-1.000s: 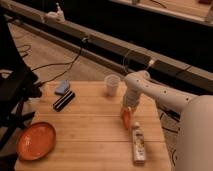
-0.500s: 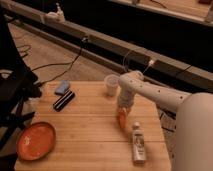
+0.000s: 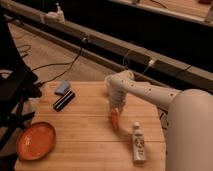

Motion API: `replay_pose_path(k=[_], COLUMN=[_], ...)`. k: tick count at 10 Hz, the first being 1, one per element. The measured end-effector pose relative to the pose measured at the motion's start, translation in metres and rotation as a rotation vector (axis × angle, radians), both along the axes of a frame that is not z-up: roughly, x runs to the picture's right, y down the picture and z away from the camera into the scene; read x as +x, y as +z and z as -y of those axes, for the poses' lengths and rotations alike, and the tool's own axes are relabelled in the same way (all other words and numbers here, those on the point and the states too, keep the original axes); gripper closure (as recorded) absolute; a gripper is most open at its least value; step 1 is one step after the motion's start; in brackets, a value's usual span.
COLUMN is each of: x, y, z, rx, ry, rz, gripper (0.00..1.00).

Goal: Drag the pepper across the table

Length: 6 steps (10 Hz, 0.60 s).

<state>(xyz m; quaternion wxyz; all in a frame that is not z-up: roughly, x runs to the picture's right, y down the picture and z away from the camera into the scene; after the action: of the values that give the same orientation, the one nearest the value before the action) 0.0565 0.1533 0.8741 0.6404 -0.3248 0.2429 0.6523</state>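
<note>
Gripper [image 3: 116, 107] farther left, low over table, pepper [image 3: 115, 120] in fingers, arm arched

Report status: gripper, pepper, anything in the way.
Gripper low at the centre of the table, closed on pepper. Pepper in its fingers. Bottle lies close beside it, camera-side; plate well apart.

One gripper [image 3: 116, 108] is hanging over the middle of one table [image 3: 85, 125], with one pepper [image 3: 115, 121] held in its fingers. One bottle [image 3: 138, 143] is lying near it, toward the front edge. One plate [image 3: 36, 140], one black block [image 3: 64, 100] and one blue thing [image 3: 62, 88] are sitting well apart from it.
</note>
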Motion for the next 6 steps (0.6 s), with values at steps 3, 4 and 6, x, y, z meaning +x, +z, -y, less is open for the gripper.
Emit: replay_pose_path(k=[3, 4, 6], x=[-0.029, -0.040, -0.065], y=[0.000, -0.002, -0.010], z=[-0.005, -0.007, -0.011], rx=[0.009, 0.012, 0.017], ry=[-0.016, -0.024, -0.050], rz=[0.035, 0.048, 0.089], gripper=[1.00, 1.00, 1.00])
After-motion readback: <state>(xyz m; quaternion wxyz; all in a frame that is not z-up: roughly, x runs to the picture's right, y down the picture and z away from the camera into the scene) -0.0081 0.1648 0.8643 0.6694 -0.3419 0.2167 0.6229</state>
